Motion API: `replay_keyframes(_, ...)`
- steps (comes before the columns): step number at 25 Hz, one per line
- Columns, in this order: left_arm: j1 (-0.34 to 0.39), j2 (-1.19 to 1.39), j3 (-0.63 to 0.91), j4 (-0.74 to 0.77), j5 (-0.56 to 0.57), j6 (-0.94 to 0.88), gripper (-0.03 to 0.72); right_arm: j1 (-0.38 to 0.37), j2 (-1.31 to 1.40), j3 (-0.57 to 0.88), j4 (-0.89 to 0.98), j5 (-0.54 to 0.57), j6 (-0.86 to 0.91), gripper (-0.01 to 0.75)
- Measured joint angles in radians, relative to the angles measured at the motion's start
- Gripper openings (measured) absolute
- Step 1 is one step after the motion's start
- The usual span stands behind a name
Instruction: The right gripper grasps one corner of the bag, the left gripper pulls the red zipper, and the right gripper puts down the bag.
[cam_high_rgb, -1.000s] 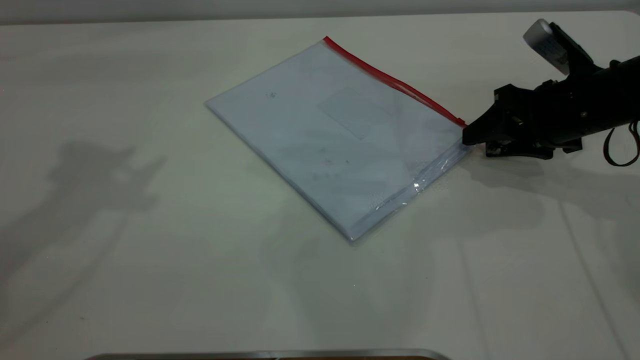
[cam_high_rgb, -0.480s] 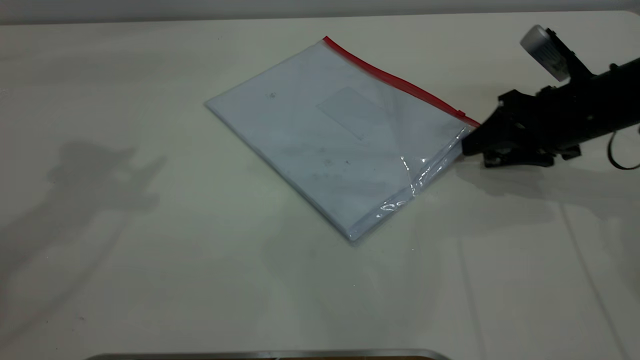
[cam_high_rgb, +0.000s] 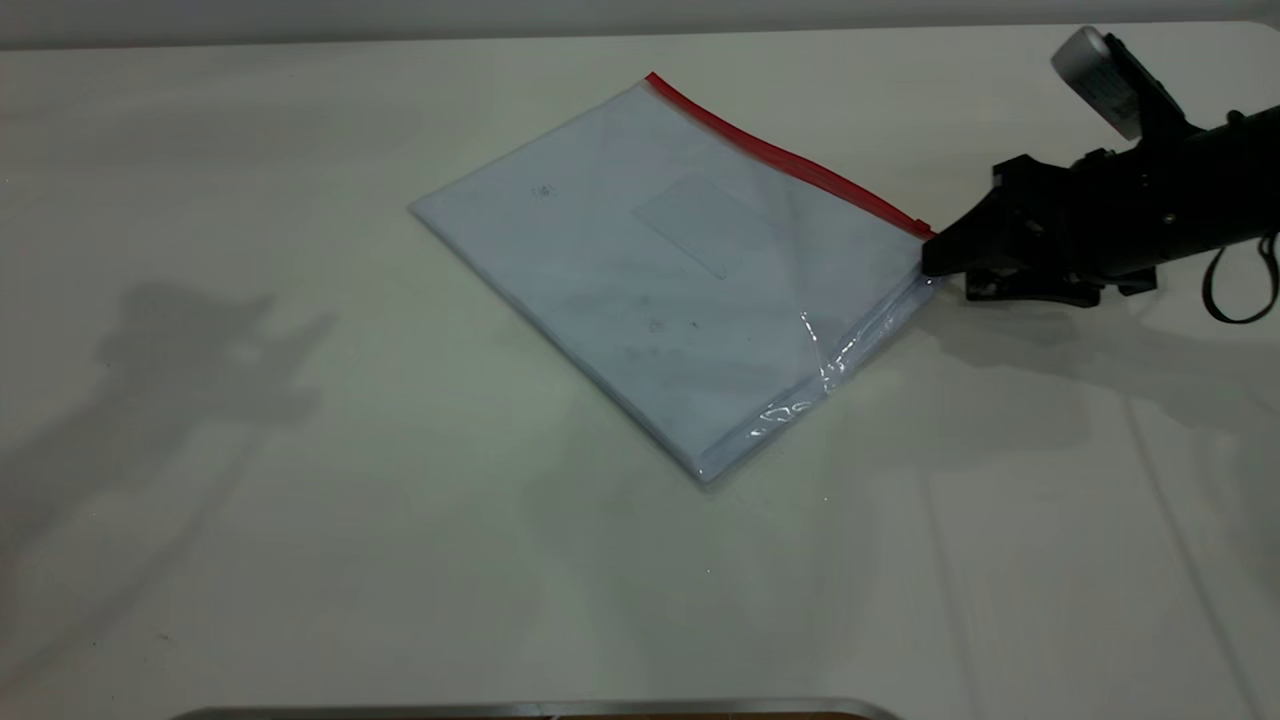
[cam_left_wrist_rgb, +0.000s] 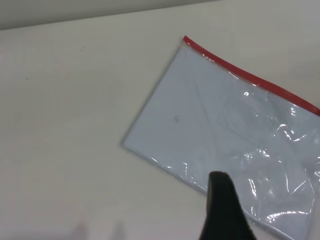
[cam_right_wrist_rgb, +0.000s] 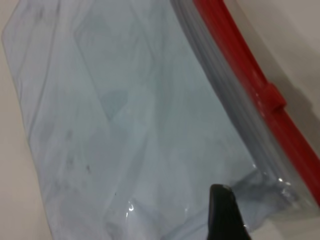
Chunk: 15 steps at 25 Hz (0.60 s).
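Bag (cam_high_rgb: 640, 270) (clear, white sheets inside, red zipper (cam_high_rgb: 790, 160)) wrinkles where right gripper (cam_high_rgb: 932, 262) touches its corner (cam_high_rgb: 918, 250).

This looks like a robot test bench in a lab: a plain off-white desk (cam_high_rgb: 300, 560) fills the view, a pale wall (cam_high_rgb: 400, 15) runs behind it, and a black robot arm (cam_high_rgb: 1150, 215) with a loose cable (cam_high_rgb: 1235, 290) reaches in from one side.
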<state>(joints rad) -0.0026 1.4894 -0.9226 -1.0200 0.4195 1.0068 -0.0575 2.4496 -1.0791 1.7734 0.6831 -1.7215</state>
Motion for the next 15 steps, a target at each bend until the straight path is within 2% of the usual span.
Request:
replay_keyframes(6, 0.000, 0.000, 0.000, -0.014, 0.018, 0.001, 0.525, 0.030, 0.020, -0.004, 0.015, -0.001, -0.011, 0.486)
replay_keyframes(15, 0.000, 0.000, 0.000, -0.022, 0.039, 0.004, 0.525, 0.082, 0.038, -0.094, 0.016, 0.022, -0.011, 0.462)
